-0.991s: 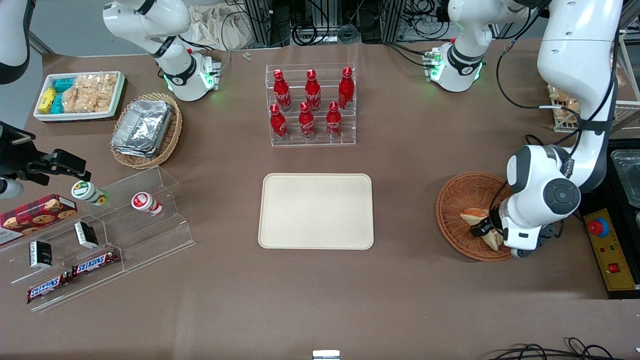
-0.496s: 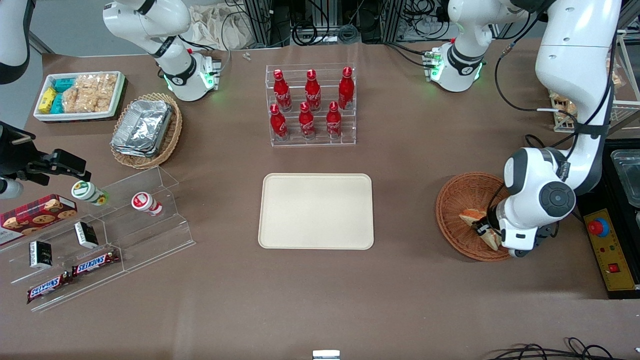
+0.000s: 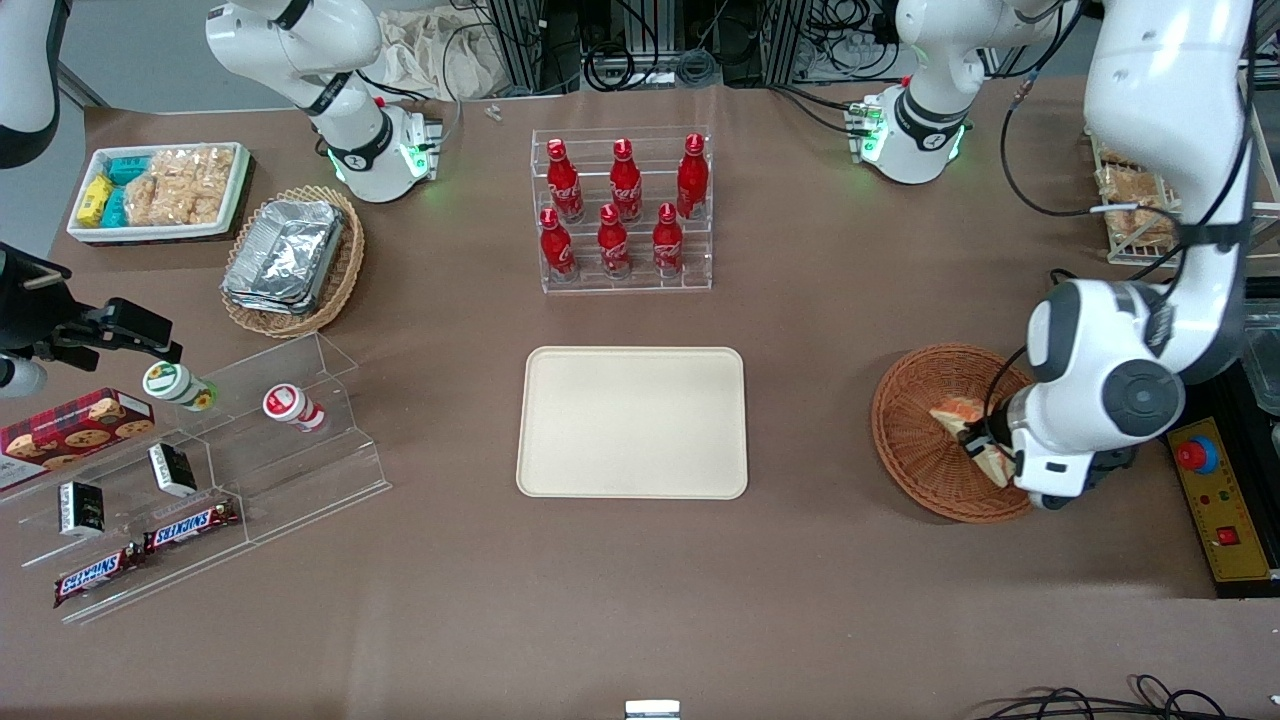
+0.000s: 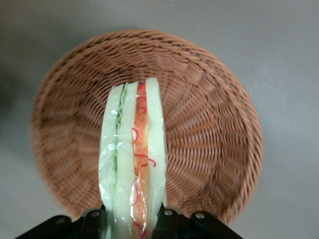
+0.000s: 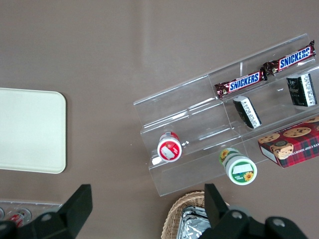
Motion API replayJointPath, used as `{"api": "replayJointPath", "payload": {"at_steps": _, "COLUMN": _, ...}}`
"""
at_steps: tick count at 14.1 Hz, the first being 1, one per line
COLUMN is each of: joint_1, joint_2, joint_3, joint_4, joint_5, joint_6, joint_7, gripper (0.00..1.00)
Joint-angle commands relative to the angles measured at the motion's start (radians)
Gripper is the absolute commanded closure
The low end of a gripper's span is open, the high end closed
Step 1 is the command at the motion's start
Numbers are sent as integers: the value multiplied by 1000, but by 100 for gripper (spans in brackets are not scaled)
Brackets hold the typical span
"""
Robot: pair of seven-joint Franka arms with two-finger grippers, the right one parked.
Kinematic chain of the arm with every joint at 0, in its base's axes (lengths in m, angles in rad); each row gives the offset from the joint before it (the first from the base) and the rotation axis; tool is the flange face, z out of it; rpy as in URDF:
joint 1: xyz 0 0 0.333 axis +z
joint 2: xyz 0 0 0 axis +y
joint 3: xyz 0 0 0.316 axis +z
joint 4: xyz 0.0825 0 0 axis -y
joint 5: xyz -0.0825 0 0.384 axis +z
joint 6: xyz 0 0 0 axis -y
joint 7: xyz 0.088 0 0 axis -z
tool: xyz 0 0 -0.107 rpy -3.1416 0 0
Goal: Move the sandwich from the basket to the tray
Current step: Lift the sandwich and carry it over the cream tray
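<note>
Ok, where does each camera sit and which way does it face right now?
Front view: high in front of the table, looking down; both arms show, the tool over the basket.
Left wrist view: looks down past the tool, shut on the sandwich, into the basket.
Right wrist view: looks down on the Snickers bars.
Shared: the tray.

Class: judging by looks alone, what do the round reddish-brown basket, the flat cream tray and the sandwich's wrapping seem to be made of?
Round reddish-brown basket: woven wicker or a plastic imitation; interlaced strands and a braided rim show. Flat cream rectangular tray: probably matte moulded plastic; smooth, with rounded corners. Triangular white-bread sandwich, held by the pincer above the basket: glossy clear film, wrinkled and shiny.
</note>
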Motion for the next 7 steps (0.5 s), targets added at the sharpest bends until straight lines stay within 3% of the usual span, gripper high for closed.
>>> {"api": "replayJointPath", "payload": {"at_steps": 1, "joint_1": -1, "joint_2": -43, "joint_3": -57, "joint_4": 154, "joint_5": 8, "joint_6": -218, "joint_7": 36, "gripper": 100}}
{"api": "replayJointPath", "payload": {"at_steps": 4, "joint_1": -1, "joint_2": -45, "joint_3": -158, "joint_4": 306, "joint_5": -2, "joint_6": -390, "joint_7": 80, "gripper": 100}}
{"api": "replayJointPath", "payload": {"at_steps": 7, "joint_1": 1, "joint_2": -71, "joint_3": -292, "joint_4": 305, "joint_5": -70, "joint_6": -420, "joint_7": 93, "gripper": 100}}
